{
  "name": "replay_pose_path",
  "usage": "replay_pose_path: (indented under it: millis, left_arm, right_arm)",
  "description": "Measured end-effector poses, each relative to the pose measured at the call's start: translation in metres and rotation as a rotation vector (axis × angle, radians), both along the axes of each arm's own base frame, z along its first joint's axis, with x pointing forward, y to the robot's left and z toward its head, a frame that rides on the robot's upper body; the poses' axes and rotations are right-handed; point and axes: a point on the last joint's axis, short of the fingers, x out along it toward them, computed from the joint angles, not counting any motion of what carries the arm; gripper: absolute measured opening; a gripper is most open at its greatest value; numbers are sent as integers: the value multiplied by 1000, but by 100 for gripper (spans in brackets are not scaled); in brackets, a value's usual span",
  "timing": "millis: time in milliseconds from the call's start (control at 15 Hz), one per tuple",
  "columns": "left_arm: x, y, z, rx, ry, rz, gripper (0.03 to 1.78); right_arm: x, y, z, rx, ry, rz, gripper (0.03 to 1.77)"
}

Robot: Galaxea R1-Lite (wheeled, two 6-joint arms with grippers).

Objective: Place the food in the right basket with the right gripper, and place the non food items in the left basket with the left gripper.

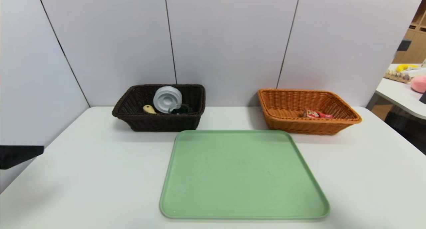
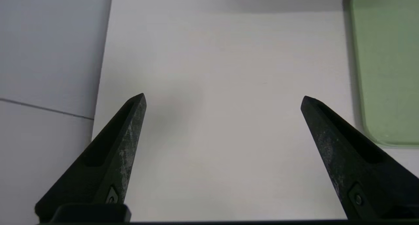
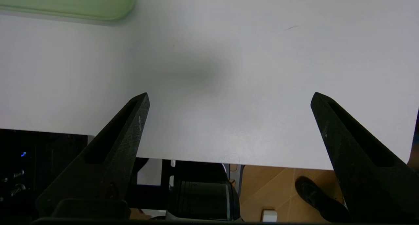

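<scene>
- White table (image 1: 83,175) carries a green tray (image 1: 243,175).
- Dark basket (image 1: 133,120) holds container (image 1: 167,99), fork (image 1: 149,109), cup (image 1: 178,109).
- Orange basket (image 1: 332,122) holds red packet (image 1: 316,114).
- Left gripper (image 2: 222,99) and right gripper (image 3: 229,95): both released, holding nothing.

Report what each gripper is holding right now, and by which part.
Nothing is held. The left gripper and the right gripper both stand open and empty above the bare white table.
</scene>
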Motion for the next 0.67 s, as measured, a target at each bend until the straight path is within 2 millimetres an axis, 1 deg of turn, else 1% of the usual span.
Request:
replay_pose_path:
  millis: [133,400,533,667]
  left_arm:
    - [-24,3,-11,2,-28,26,167]
    - [-71,6,-43,24,-81,77,167]
    - [-93,6,-57,28,-132,87,168]
    - [-116,6,-72,38,-196,85,169]
  right_arm:
    - [-14,0,1,0,-48,-9,170]
    - [-53,0,-5,-4,-182,-25,170]
    - [-74,0,-13,2,-260,-37,170]
    - [-97,0,-26,-2,-345,-48,170]
